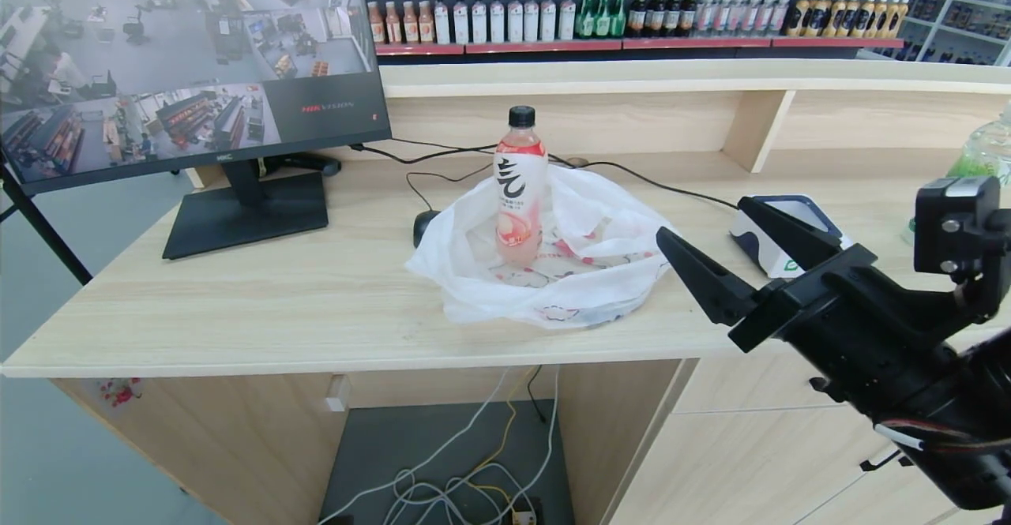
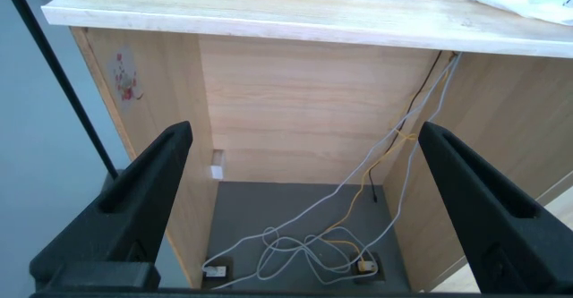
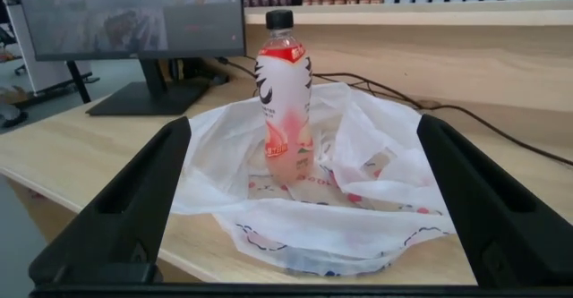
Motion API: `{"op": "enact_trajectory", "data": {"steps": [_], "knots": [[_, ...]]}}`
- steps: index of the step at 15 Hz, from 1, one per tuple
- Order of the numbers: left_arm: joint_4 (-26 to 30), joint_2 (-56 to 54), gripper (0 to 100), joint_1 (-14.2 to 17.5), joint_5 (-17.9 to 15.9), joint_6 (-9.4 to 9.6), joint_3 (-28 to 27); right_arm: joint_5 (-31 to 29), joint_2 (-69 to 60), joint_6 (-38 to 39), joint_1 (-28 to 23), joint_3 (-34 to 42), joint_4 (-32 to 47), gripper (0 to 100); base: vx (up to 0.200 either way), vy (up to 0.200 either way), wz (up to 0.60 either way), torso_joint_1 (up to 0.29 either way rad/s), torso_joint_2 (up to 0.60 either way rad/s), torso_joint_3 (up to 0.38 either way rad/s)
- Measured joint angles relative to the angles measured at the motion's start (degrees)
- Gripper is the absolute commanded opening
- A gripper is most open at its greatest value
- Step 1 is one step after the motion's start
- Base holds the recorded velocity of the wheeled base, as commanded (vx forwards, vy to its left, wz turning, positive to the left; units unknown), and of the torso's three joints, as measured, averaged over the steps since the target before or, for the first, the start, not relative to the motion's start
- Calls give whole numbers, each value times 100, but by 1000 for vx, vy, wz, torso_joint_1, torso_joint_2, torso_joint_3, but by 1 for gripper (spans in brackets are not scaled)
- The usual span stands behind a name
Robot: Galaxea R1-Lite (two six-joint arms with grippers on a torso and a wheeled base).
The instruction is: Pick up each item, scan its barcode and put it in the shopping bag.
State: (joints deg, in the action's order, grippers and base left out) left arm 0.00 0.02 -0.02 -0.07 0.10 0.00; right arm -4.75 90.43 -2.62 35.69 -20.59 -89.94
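Both arms carry nothing, fingers spread wide. Left gripper [image 2: 306, 128] sits low, facing the cupboard under the counter [image 1: 237, 296]. Right gripper [image 1: 701, 217] is just beside the shopping bag [image 1: 600, 272], aimed at it. Bag slumped open to take goods. Pink bottle [image 1: 519, 193] stands upright inside, likely already bagged. Scanner [image 1: 778, 229] lies beyond the right gripper.

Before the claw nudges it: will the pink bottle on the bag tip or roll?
Likely tippy: the bottle is tall, narrow and upright on the crumpled shopping bag. Looks nearly full, so probably hefty for its size. Round body, so it may roll if toppled.
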Motion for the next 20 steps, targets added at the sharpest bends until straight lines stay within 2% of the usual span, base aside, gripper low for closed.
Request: {"op": "enact_trajectory", "data": {"steps": [20], "knots": [[0,0,100,2,-2,-5,0,2,-297,0,-124,135,2,100,0,-200,0,2,2,1]]}}
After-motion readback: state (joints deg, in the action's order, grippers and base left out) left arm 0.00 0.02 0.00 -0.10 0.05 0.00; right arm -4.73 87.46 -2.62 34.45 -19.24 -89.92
